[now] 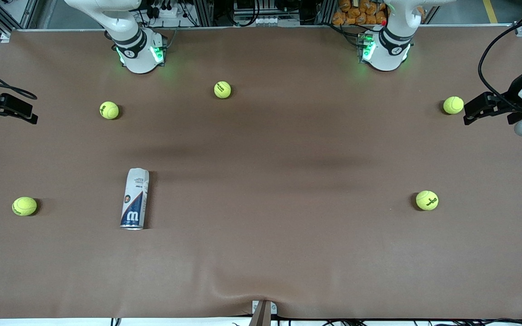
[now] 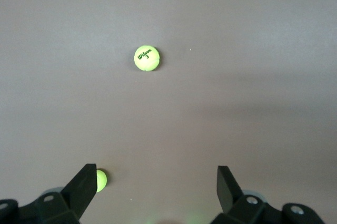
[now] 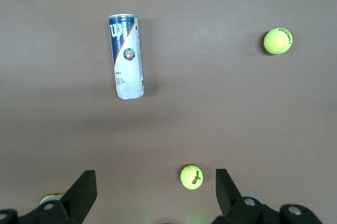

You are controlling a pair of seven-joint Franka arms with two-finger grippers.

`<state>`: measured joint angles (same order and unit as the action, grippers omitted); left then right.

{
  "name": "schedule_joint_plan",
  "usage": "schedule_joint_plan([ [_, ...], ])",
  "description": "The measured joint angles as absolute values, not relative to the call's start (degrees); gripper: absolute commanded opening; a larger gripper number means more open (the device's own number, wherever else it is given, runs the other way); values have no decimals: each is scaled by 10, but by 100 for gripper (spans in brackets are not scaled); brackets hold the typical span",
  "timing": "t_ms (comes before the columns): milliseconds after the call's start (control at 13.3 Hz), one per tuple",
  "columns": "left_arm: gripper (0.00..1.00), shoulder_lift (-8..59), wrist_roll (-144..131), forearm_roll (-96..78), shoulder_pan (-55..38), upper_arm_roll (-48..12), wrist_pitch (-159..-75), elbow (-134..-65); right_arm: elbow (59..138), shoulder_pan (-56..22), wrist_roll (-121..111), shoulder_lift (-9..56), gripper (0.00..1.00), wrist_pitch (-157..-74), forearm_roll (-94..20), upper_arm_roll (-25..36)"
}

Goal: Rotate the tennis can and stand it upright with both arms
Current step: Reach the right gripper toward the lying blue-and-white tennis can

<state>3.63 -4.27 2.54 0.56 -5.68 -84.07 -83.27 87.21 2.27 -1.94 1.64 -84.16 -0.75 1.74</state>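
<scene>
Tennis can [image 1: 135, 198] lying flat; left hand [image 2: 152, 192], right hand [image 3: 155, 192] released, front and wrist views.

Even, fairly bright overhead light falls on the brown surface [image 1: 288, 253], with no harsh glare. Broad, soft dark bands cross its middle, cast from above. Each tennis ball [image 1: 109, 110] and the tennis can [image 1: 135, 199] throws a short, soft-edged shadow. Green glow spills around the arm bases [image 1: 139, 54]. The wrist views look dimmer and greyer, and slightly soft.
</scene>
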Motion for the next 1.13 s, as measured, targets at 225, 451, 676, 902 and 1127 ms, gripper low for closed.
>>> schedule_joint_plan([
  [225,100,31,-43,25,6,-57,-830,-832,872,23,-20,16,100,-842,-8,17],
  [451,100,26,-43,25,7,-55,-827,-823,874,23,-21,16,100,-842,-8,17],
  [676,100,25,-43,25,9,-51,-817,-822,900,21,-25,18,100,-859,-10,14],
  [902,100,25,-43,25,10,-50,-815,-821,953,-7,-27,43,100,-914,-11,11],
  [1127,100,25,-42,25,10,-51,-815,-821,974,-35,-29,120,100,-1002,-11,9],
])
